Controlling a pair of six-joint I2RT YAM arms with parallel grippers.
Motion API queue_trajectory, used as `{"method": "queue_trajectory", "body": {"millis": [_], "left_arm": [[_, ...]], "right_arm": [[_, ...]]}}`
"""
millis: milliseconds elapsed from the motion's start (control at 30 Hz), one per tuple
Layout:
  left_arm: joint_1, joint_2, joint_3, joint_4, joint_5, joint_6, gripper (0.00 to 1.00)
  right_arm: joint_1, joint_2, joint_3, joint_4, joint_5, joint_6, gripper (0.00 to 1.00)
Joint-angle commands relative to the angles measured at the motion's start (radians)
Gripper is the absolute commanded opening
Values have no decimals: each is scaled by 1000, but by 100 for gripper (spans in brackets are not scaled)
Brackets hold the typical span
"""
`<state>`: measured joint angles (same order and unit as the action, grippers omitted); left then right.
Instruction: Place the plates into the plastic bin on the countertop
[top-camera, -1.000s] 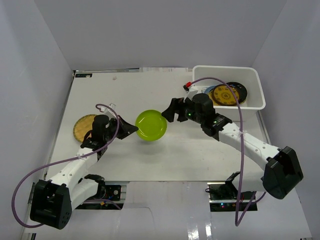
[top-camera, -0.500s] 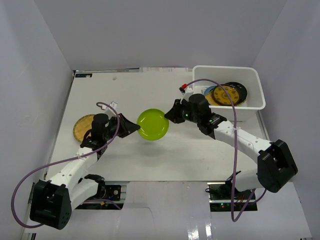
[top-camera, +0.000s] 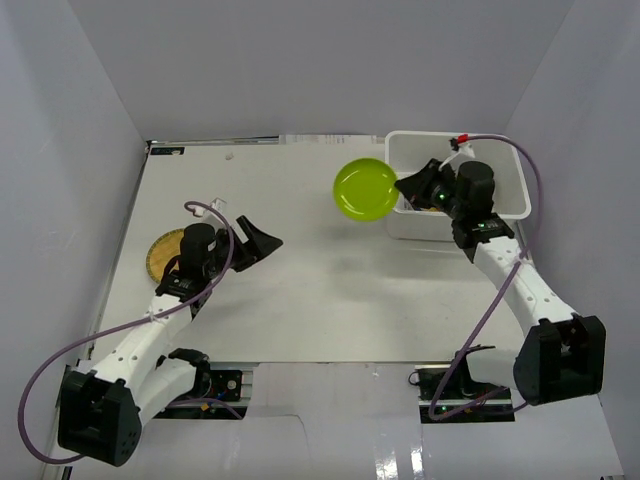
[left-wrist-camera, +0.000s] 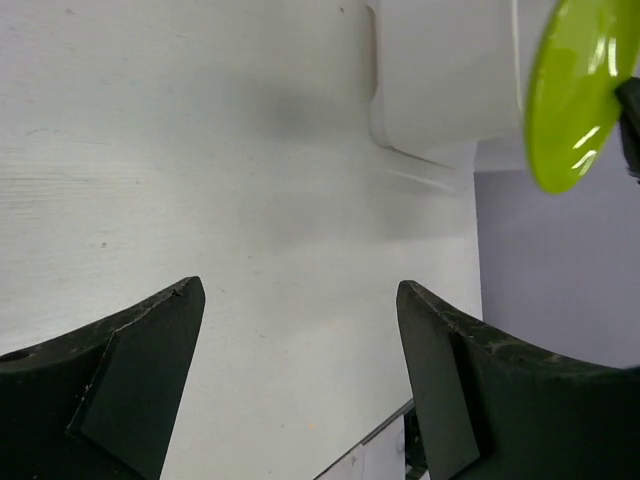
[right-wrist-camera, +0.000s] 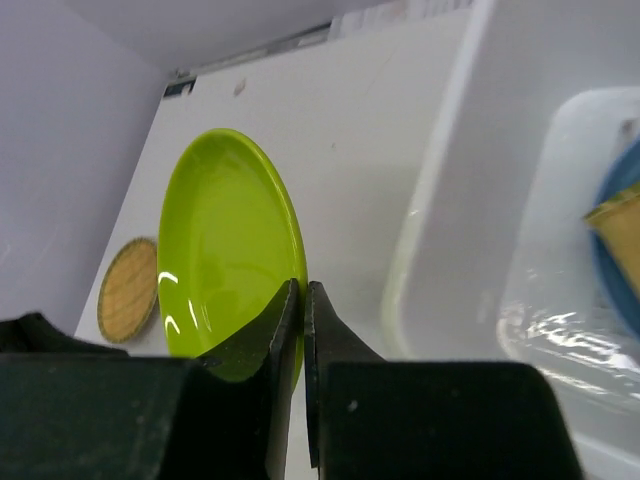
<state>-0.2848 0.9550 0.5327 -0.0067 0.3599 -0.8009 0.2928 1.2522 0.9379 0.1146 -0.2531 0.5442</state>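
Observation:
A lime green plate (top-camera: 365, 189) is held slightly tilted above the countertop (top-camera: 300, 300), just left of the white plastic bin (top-camera: 420, 135). My right gripper (top-camera: 403, 186) is shut on its rim; in the right wrist view the fingers (right-wrist-camera: 303, 285) pinch the edge of the plate (right-wrist-camera: 225, 250) beside the bin's wall (right-wrist-camera: 470, 170). A blue plate (right-wrist-camera: 615, 195) and a yellow one (right-wrist-camera: 620, 225) lie inside the bin. My left gripper (top-camera: 262, 240) stands open and empty over the table (left-wrist-camera: 300, 290), far from the green plate (left-wrist-camera: 575, 95). A woven bamboo plate (top-camera: 165, 255) lies behind the left arm.
Pale grey walls enclose the table on the left, back and right. The right arm's purple cable (top-camera: 520, 165) loops over the bin. The bin's near corner (left-wrist-camera: 440, 70) shows ahead of the left gripper.
The left gripper let go of the green plate and opened. The right gripper shut on the plate's rim and carried it up, back and right to the bin's left side.

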Motion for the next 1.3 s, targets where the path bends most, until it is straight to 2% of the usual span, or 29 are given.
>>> {"method": "queue_trajectory", "body": {"millis": [0,33,133,167,200,300,333,467,600,733,767,833,867,933,1033,1067,1267], "left_arm": [[-4,-58,50,-153,-181,0,88],[-4,-68,50,-191,-297,-9,88],[-2,-134,29,-329,-508,-88,89],[-1,-181,20,-381,-629,-109,88],[-2,-208,-2,-406,-683,-135,88],[1,-309,-66,-440,-835,-179,88],[3,-321,-79,-478,-896,-216,89],[7,-303,-102,-579,-996,-360,91],[41,-236,-141,-590,-1029,-458,92],[130,-126,-169,-485,-998,-463,92],[191,-105,-172,-469,-974,-460,92],[237,-75,-172,-446,-911,-460,91],[262,-67,-172,-417,-903,-449,91],[272,-79,-177,-385,-921,-431,90],[282,-75,-194,-337,-918,-431,88],[324,-65,-200,-326,-915,-432,88],[361,47,-215,-236,-871,-431,81]], "right_arm": [[-168,-51,64,69,-32,42,8],[-211,-54,58,71,-28,52,8],[-377,-43,32,71,26,76,8],[-424,-25,15,71,50,77,8],[-443,-13,6,71,107,77,8],[-483,35,-24,102,127,80,8],[-492,58,-24,109,133,83,8],[-498,122,-1,119,163,86,8],[-506,184,25,105,179,91,8],[-512,219,12,103,184,91,9],[-515,222,10,105,169,88,17],[-517,219,9,103,146,83,36],[-517,216,12,103,135,80,54],[-517,190,22,102,57,74,68],[-515,152,21,105,-6,74,72],[-514,136,3,114,-52,76,73],[-428,3,-62,148,-168,57,73]]}}
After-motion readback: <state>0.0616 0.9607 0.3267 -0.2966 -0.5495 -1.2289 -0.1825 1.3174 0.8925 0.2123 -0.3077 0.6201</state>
